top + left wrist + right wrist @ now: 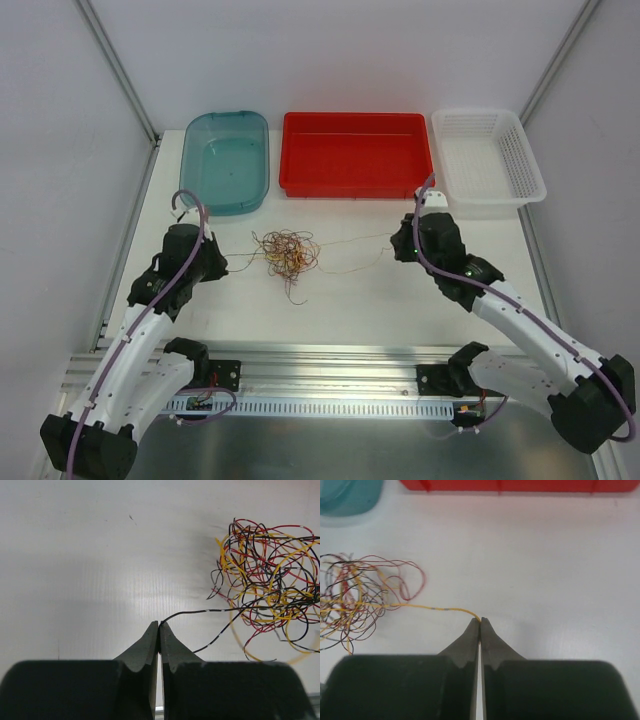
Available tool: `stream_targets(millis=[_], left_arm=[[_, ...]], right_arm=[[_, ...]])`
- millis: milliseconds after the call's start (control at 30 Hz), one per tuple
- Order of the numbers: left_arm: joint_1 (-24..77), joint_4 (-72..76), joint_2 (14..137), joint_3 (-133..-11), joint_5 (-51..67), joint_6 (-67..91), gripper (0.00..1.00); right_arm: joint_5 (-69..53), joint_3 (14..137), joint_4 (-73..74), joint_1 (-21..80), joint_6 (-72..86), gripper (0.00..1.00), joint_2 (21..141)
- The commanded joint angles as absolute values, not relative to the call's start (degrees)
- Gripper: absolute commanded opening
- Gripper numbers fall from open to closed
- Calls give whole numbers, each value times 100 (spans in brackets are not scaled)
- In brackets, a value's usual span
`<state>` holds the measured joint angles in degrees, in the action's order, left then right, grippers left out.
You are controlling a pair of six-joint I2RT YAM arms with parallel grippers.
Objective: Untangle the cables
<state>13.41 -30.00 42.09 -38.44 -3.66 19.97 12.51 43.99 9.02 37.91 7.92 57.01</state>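
Note:
The cables (285,252) lie as a tangled bundle of thin yellow, red and dark wires on the white table, between the two arms. In the left wrist view the bundle (270,585) is at the right, and a dark wire (200,613) runs from it into my left gripper (159,623), which is shut on it partway along. In the right wrist view the bundle (355,597) is at the left, and a yellow wire (440,608) leads into my right gripper (480,619), shut on it. From above, the left gripper (224,268) is left of the bundle and the right gripper (396,243) is right of it.
Along the back of the table stand a teal bin (226,160), a red tray (357,153) and a white basket (488,160). A metal rail (330,352) runs along the near edge by the arm bases.

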Motion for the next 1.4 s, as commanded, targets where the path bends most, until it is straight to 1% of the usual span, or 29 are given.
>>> stream_targets(millis=[0, 33, 200, 267, 300, 333, 433, 500, 733, 833, 867, 967, 1000, 1067, 1133, 1200, 1233, 1267, 1300, 1367], left_arm=[[1292, -3067, 4061, -3894, -650, 2021, 0], [1292, -3085, 4061, -3894, -685, 2030, 0], [1292, -3199, 4096, -3929, -1141, 2092, 0], [1248, -3357, 4087, -3990, -1642, 2179, 0], [1231, -3384, 4052, -4016, -1809, 2214, 0], [1204, -3436, 4017, -4034, -2193, 2258, 0], [1151, -3507, 3981, -4192, -2697, 2303, 0], [1143, -3612, 4086, -4446, -2961, 2294, 0], [1003, -4069, 4561, -5071, -4375, 2250, 0], [775, -4113, 4632, -5168, -4570, 2198, 0], [721, -4113, 4632, -5211, -4579, 2189, 0], [686, -4104, 4807, -5291, -4482, 2180, 0], [686, -4104, 4869, -5291, -4509, 2162, 0], [686, -4122, 5009, -5265, -4640, 2101, 0], [686, -4105, 5132, -5247, -4440, 2101, 0], [686, -4008, 5142, -5221, -3642, 2101, 0], [686, -3930, 5150, -5203, -3325, 1979, 0], [686, -3746, 5133, -5134, -2626, 1891, 0], [694, -3657, 5098, -5081, -2262, 1811, 0], [694, -3516, 5028, -4940, -1507, 1574, 4]], right_arm=[[1529, 4149, 1625, 3192, 966, 1, 5283], [1512, 4122, 1704, 2851, 1019, 1, 5187], [1319, 4131, 2328, 1768, 941, 1, 4528], [1222, 4210, 2626, 1136, 862, 1, 4378], [1030, 4262, 2698, 908, 774, 1, 4273], [915, 4376, 2785, 453, 747, 1, 4228], [309, 4709, 3075, -296, 651, 1, 4105], [44, 4956, 3172, -439, 598, 1, 4096], [237, 6335, 3664, -658, 484, 1, 4131], [106, 7152, 3840, -860, 475, 1, 4350], [53, 7389, 3850, -887, 492, 1, 4420], [-665, 8416, 3858, -896, 588, 1, 4789], [-781, 8420, 3832, -896, 606, 1, 4877], [-940, 9068, 3858, -896, 624, 1, 5044], [-1387, 9656, 3893, -896, 676, 1, 5351], [-2011, 9852, 3859, -896, 781, 1, 5536], [-2178, 9757, 3754, -896, 800, 1, 5607], [-2397, 9660, 3701, -896, 817, 1, 5599], [-2486, 9537, 3648, -896, 826, 1, 5599], [-2845, 9073, 3411, -896, 852, 1, 5468]])
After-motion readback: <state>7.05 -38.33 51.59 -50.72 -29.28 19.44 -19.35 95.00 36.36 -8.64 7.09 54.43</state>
